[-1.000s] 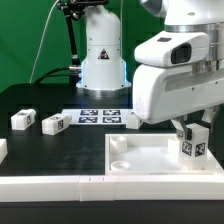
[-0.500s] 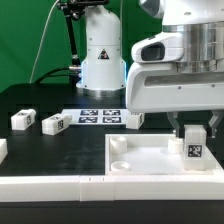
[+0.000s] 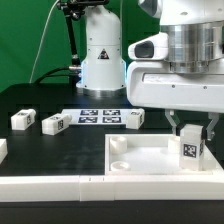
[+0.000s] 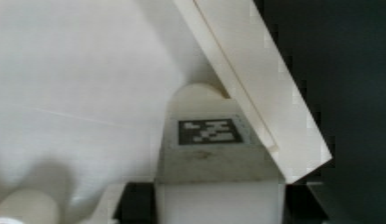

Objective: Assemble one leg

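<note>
My gripper (image 3: 191,128) is shut on a leg (image 3: 190,146), a small white block with a black-and-white tag on its face. It holds the leg upright over the corner of the large white tray-like part (image 3: 140,158) at the exterior view's right. In the wrist view the leg (image 4: 209,135) sits between my dark fingers (image 4: 149,197), its tag facing the camera, close against the tray's raised rim (image 4: 261,90). Three more legs lie on the black table: two at the left (image 3: 22,120) (image 3: 55,124) and one (image 3: 134,118) by the marker board.
The marker board (image 3: 101,116) lies flat behind the tray. The robot base (image 3: 102,55) stands at the back. A white ledge (image 3: 50,186) runs along the table's front edge. A round socket (image 3: 122,159) shows in the tray's near-left corner.
The gripper has turned the held leg over the tray's right corner. The loose legs have not moved.
</note>
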You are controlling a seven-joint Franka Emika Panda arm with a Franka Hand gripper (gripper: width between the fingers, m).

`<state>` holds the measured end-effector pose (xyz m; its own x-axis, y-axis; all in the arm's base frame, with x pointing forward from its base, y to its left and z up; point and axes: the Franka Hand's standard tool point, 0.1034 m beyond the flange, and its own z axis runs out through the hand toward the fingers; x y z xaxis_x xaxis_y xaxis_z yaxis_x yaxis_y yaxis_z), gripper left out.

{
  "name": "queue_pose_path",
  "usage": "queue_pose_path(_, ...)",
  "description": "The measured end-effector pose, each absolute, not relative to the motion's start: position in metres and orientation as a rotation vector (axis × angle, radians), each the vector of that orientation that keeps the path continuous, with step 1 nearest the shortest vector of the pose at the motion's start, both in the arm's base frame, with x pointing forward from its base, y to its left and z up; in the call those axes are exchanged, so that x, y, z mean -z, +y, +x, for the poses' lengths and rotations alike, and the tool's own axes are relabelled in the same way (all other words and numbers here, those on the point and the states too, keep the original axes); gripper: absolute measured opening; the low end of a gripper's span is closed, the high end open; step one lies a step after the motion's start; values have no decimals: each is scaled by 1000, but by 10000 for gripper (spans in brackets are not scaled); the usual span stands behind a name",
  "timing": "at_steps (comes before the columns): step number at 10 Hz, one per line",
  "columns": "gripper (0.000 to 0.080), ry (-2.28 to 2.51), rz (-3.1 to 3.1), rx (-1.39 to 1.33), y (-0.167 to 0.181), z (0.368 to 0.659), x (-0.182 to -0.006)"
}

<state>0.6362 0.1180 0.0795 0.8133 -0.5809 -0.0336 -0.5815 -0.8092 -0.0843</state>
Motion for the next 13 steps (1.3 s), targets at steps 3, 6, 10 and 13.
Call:
queue_pose_path(3,576,809,-2937,16,119,638,-80)
queue_pose_path(6,645,149,-3098,78,124,642,-86)
queue_pose_path(10,649,-614,-3060,34,122,643,-86)
queue_pose_path(13,649,-913,-2987,21,123,640,-82)
